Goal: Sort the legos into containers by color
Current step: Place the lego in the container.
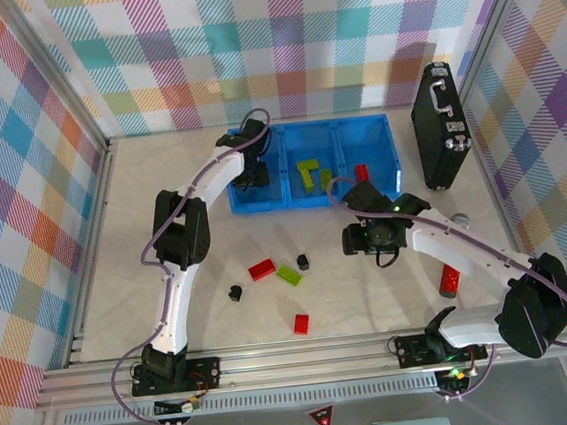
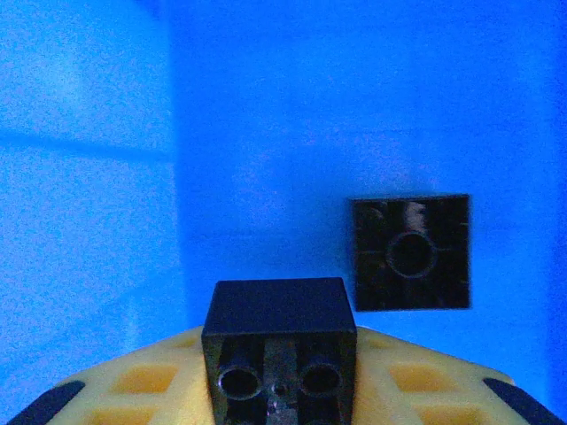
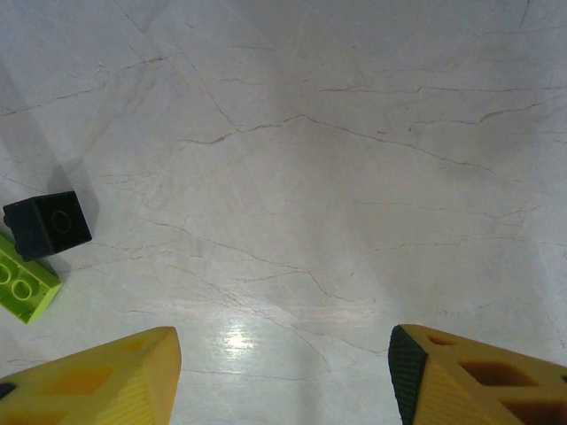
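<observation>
- Left claw is clamped on a black brick, squeezed between its yellow pads, low inside the blue tray. From above, this claw reaches into the tray's left compartment.
- Right claw has its fingers apart with nothing between them. It hangs over bare table in front of the tray.
- Table: pale, with fine crack-like veins. It carries the tray toward the far side and loose bricks nearer the arms.
- Tray: three compartments in a row.
  - A second black brick lies flat on the floor of the left one, just beside the clamped brick.
  - Three green bricks lie in the middle one.
  - A red brick lies in the right one.
- Black case stands upright to the right of the tray, apart from it.
- Red cylinder sits on the table just beside the right arm.
- Loose on the table:
  - a long red brick;
  - a lime brick just beside it;
  - a small black brick just beside the lime brick;
  - a lone black brick further left;
  - a near red brick, closest to the arms.
</observation>
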